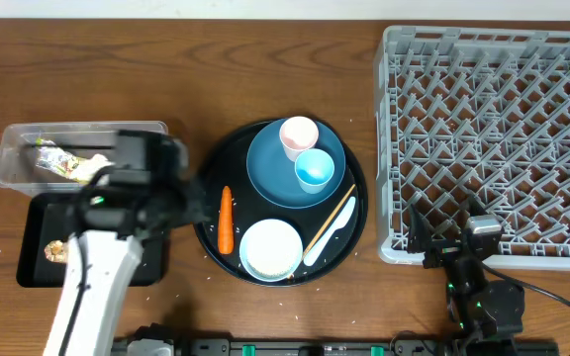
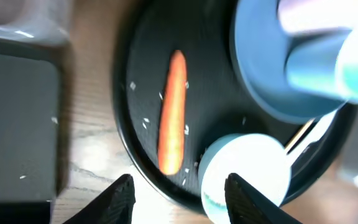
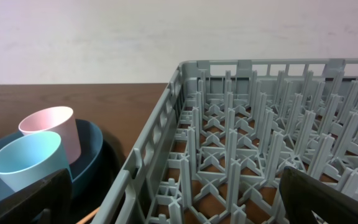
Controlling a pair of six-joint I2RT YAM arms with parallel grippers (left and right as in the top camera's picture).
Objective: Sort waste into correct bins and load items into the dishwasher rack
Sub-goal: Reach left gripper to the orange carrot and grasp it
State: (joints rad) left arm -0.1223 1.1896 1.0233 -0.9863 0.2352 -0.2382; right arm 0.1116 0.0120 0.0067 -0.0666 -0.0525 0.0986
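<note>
Table scene: the rack (image 1: 493, 138) fills the 3 o'clock side. At centre sits the round tray (image 1: 228, 148). The tub (image 1: 8, 163) at 9 o'clock holds the wrapper (image 1: 57, 161); the flat tray (image 1: 38, 222), at its 6 o'clock, holds the lump (image 1: 57, 253). On the round tray, the plate (image 1: 270, 178) at 1 o'clock bears 2 upright cups, pink (image 1: 299, 136) and blue (image 1: 314, 170); the bowl (image 1: 270, 249) lies at 6, the carrot (image 1: 226, 220) at 9, the knife (image 1: 330, 235) and chopstick (image 1: 332, 210) at 4. The left gripper (image 2: 179, 186) hovers released over the tray's rim, just short of the carrot. The right gripper (image 3: 166, 193), spread wide, grasps nothing at the rack's 7 o'clock corner.
</note>
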